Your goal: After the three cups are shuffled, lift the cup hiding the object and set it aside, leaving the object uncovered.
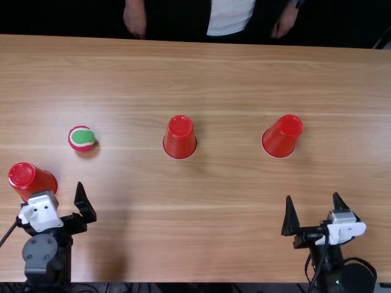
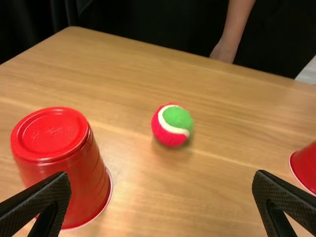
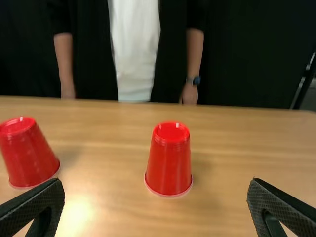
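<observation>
A red and green ball (image 1: 81, 138) lies uncovered on the table's left side, also seen ahead of the left wrist as the ball (image 2: 172, 125). One red cup (image 1: 32, 180) stands mouth down near the front left edge, by one finger of my left gripper (image 1: 58, 198). In the left wrist view this cup (image 2: 59, 163) stands just ahead of that finger, ungripped, and my left gripper (image 2: 158, 212) is open. The middle cup (image 1: 179, 137) and the right cup (image 1: 281, 136) stand mouth down farther back. My right gripper (image 1: 313, 210) is open near the front edge, short of the right cup (image 3: 169, 159).
A person stands across the table with both hands hanging at its far edge, touching nothing. The middle cup (image 3: 27, 150) appears off to one side in the right wrist view, and its rim (image 2: 305, 165) shows in the left wrist view. Bare wood lies between the middle and right cups and the grippers.
</observation>
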